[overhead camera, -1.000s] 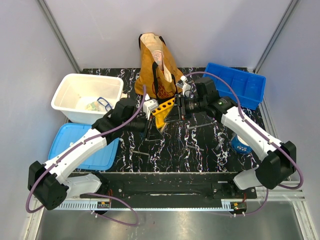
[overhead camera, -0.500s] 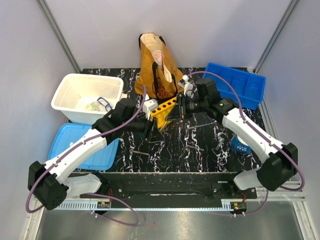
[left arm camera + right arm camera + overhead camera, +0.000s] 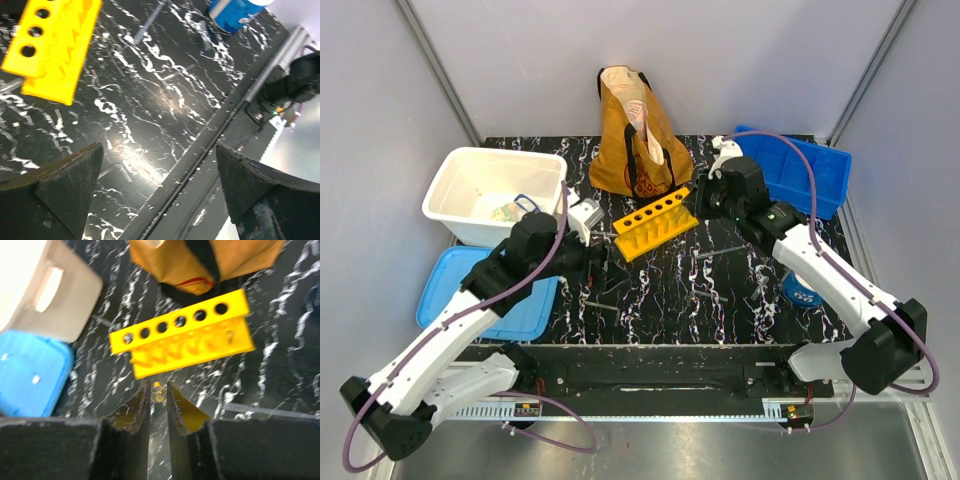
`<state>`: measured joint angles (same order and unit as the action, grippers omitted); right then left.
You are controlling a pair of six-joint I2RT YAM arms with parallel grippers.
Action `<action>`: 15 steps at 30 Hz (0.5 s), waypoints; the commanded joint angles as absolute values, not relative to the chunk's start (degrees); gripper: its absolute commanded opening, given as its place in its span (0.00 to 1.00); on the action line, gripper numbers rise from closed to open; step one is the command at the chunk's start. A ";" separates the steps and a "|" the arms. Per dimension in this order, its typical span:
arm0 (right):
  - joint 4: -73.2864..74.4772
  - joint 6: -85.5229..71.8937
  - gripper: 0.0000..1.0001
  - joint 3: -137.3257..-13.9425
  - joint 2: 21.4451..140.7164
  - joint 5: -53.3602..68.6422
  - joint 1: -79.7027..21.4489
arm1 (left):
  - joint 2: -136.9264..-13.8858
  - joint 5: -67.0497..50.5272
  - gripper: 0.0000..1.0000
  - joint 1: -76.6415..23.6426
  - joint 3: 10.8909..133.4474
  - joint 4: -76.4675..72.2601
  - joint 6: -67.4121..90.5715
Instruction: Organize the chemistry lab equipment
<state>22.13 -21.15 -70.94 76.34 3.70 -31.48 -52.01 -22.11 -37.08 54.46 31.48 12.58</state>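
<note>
The yellow six-hole test-tube rack (image 3: 655,222) stands holes-up on the black marbled table, in front of the tote bag. Nothing grips it. My left gripper (image 3: 596,264) hangs just left of it with its jaws wide open and empty; in the left wrist view the gripper (image 3: 160,185) looks down at the table, with the rack (image 3: 50,45) at upper left. My right gripper (image 3: 700,203) hovers at the rack's right end. In the right wrist view that gripper (image 3: 158,390) is shut on a thin clear tube (image 3: 158,390), seen end-on just short of the rack (image 3: 185,337).
A mustard-brown tote bag (image 3: 632,135) stands at the back. A white bin (image 3: 470,170) and a blue lid (image 3: 485,295) lie to the left. A blue tray (image 3: 800,170) is at back right, with a blue roll (image 3: 803,290) nearer. Loose tubes (image 3: 717,250) lie on the table.
My left gripper opened, let go of the rack and drew back to the left. The rack has settled flat on the table. My right gripper pulled back to the right with its tube.
</note>
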 commanded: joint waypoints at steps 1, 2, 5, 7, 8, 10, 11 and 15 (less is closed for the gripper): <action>10.91 -14.07 0.22 -67.86 77.16 -9.22 -31.29 | -46.86 -8.82 0.99 -37.18 51.25 33.31 10.98; 9.33 -12.93 0.22 -67.59 78.04 -9.84 -31.29 | -45.71 -6.70 0.99 -37.26 50.11 33.31 11.42; 3.97 -9.24 0.22 -66.36 80.68 -12.12 -31.38 | -44.04 -4.30 0.99 -37.27 49.31 33.57 12.39; -1.55 -7.48 0.22 -64.26 81.65 -14.14 -31.38 | -43.16 -5.27 0.99 -37.27 49.22 33.14 12.39; -3.32 -6.34 0.22 -63.55 82.00 -14.67 -31.29 | -42.72 -5.10 0.99 -37.27 49.04 32.87 12.31; -5.79 -5.02 0.23 -62.76 83.49 -14.24 -31.29 | -42.37 -4.14 0.99 -37.27 49.04 32.87 12.30; -5.97 -4.92 0.24 -63.01 84.45 -13.89 -31.38 | -42.28 -4.04 0.99 -37.27 49.04 32.87 12.30; -4.48 -5.97 0.24 -64.95 88.15 -10.73 -31.38 | -42.10 -4.22 0.99 -37.27 49.13 32.87 12.30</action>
